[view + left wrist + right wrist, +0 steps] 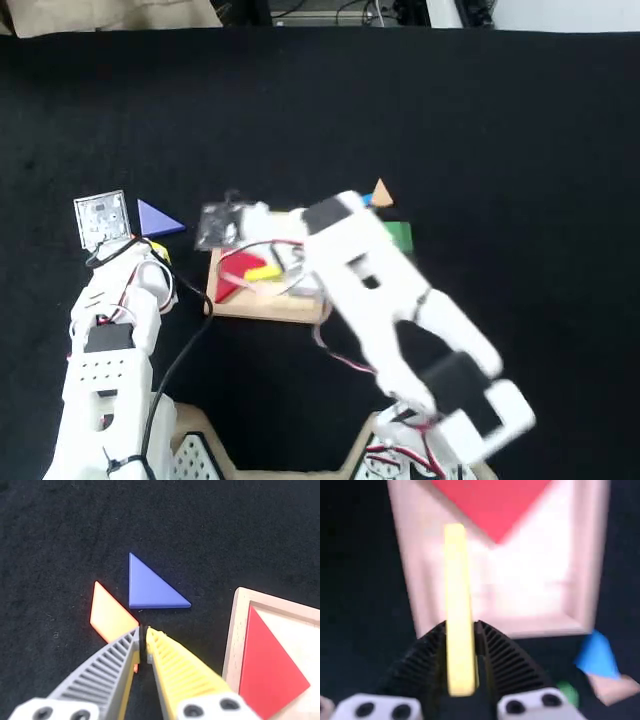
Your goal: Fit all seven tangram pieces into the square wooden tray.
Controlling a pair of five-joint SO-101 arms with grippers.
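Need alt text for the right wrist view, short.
The right gripper is shut on a yellow piece held on edge over the wooden tray, where a red triangle lies. A blue piece sits outside the tray.

High view, down over table (450, 120); wrist views close — all share tray (231, 635)

The left end effector (143, 632) has its grey and yellow fingers pressed together, tips at the edge of the orange piece (110, 614) on the black counter (50, 530). A blue triangle (150, 587) sits just beyond, and a red triangle (270, 665) lies in the wooden tray (231, 635).
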